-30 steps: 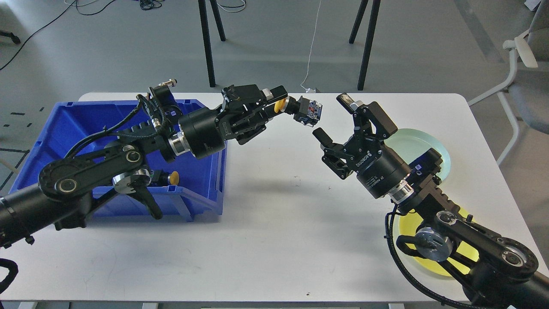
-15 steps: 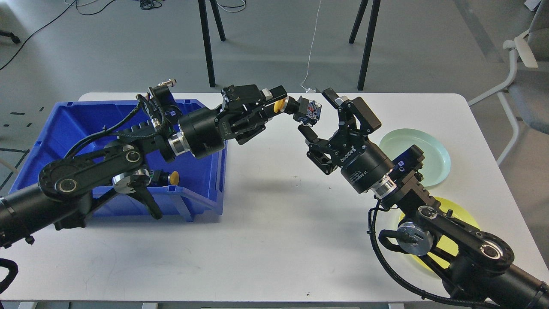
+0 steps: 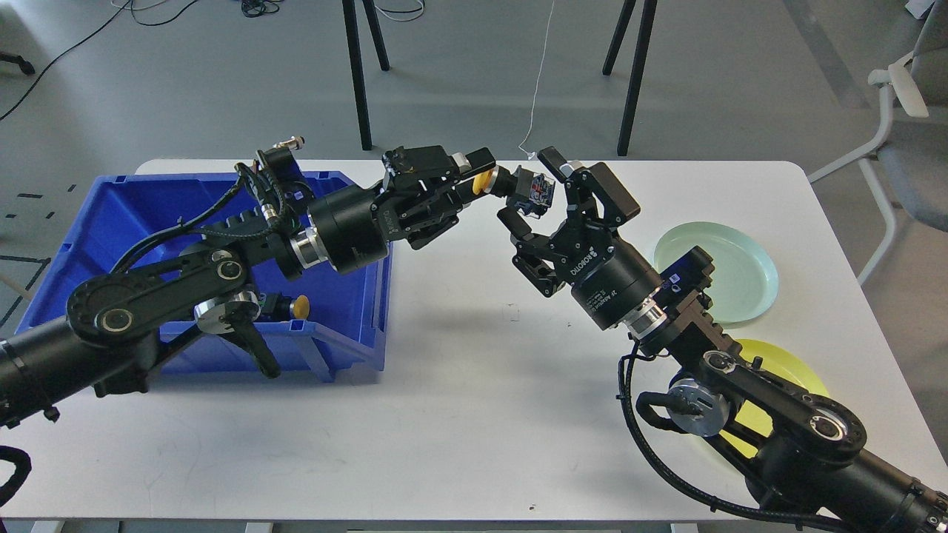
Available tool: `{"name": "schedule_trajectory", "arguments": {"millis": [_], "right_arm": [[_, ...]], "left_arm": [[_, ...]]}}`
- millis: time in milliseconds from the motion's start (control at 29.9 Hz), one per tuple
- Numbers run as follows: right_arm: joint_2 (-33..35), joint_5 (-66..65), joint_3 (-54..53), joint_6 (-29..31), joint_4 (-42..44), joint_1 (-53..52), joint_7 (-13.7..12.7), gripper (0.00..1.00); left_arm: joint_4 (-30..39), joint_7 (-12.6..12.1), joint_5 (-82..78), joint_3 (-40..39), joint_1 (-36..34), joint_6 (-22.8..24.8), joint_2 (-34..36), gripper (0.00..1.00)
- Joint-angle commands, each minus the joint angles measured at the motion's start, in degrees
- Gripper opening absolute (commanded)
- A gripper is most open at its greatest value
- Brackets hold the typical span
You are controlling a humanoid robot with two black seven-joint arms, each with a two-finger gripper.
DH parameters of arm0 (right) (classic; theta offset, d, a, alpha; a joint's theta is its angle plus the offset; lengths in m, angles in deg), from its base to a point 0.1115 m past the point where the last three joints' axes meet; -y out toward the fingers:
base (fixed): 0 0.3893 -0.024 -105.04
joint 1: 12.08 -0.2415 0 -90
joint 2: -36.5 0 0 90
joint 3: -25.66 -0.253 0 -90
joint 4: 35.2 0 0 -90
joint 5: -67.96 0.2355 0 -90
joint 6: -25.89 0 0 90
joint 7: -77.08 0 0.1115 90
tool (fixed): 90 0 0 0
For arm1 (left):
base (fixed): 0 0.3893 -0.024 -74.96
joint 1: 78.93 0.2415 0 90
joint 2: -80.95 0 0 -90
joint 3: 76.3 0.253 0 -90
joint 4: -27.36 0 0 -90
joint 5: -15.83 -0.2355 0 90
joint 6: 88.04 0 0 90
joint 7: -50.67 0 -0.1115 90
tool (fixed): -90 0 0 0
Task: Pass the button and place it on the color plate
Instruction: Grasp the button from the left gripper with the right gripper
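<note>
Mid-handover, above the table (image 3: 459,385), between the blue bin (image 3: 111,215) and the two plates.

Left end effector (image 3: 474,181): clamped on the button (image 3: 511,186), gripping at the yellow cap end. The button sticks out rightward, clear of the table; its black body and the contact block with small red and blue parts point toward the other arm.

Right end effector (image 3: 535,191): fingers spread wide, nothing held. One finger sits above the contact block, the other below it, so the block lies between them. Whether either pad touches yet, cannot tell.

Handling, as judged:
- A small, rigid part of plastic and metal, likely light; weight should not matter to either arm.
- Smooth plastic sides could slip under a shallow pinch.
- Terminals on the block's end look like the delicate part; best not to squeeze there.
- Best hold for the right side: the flat sides of the black block, well away from the left's fingers so the two do not collide.
- Left should release only once the right has closed firmly.

Destination: the yellow plate (image 3: 785,363) matches the cap, part hidden by the right arm. The green plate (image 3: 740,259) lies just behind it. Another yellow-capped button (image 3: 298,306) sits in the bin.
</note>
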Motion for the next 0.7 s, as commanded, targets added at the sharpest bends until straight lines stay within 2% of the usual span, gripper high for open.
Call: {"name": "schedule_trajectory", "arguments": {"millis": [0, 67, 100, 167, 201, 535, 602, 669], "right_arm": [[0.2, -0.2, 0.0, 0.2, -0.4, 0.1, 0.0, 0.47], [-0.1, 0.1, -0.3, -0.6, -0.1, 0.1, 0.0, 0.26], [-0.5, 0.3, -0.9, -1.0, 0.0, 0.3, 0.0, 0.23], [-0.6, 0.5, -0.4, -0.9, -0.1, 0.7, 0.0, 0.04], [-0.6, 0.5, -0.4, -1.0, -0.2, 0.8, 0.0, 0.01], [-1.0, 0.7, -0.3, -2.3, -0.5, 1.0, 0.0, 0.0], [-1.0, 0.7, -0.3, -2.3, -0.5, 1.0, 0.0, 0.0], [-1.0, 0.7, -0.3, -2.3, -0.6, 1.0, 0.0, 0.0]], "left_arm": [[0.0, 0.0, 0.0, 0.0, 0.0, 0.0, 0.0, 0.23], [0.0, 0.0, 0.0, 0.0, 0.0, 0.0, 0.0, 0.23], [0.0, 0.0, 0.0, 0.0, 0.0, 0.0, 0.0, 0.23], [0.0, 0.0, 0.0, 0.0, 0.0, 0.0, 0.0, 0.23], [0.0, 0.0, -0.1, 0.0, 0.0, 0.0, 0.0, 0.23], [0.0, 0.0, -0.1, 0.1, 0.0, -0.2, 0.0, 0.24], [0.0, 0.0, -0.1, 0.1, 0.1, -0.4, -0.1, 0.29], [0.0, 0.0, -0.1, 0.0, 0.1, -0.5, -0.1, 0.41]]}}
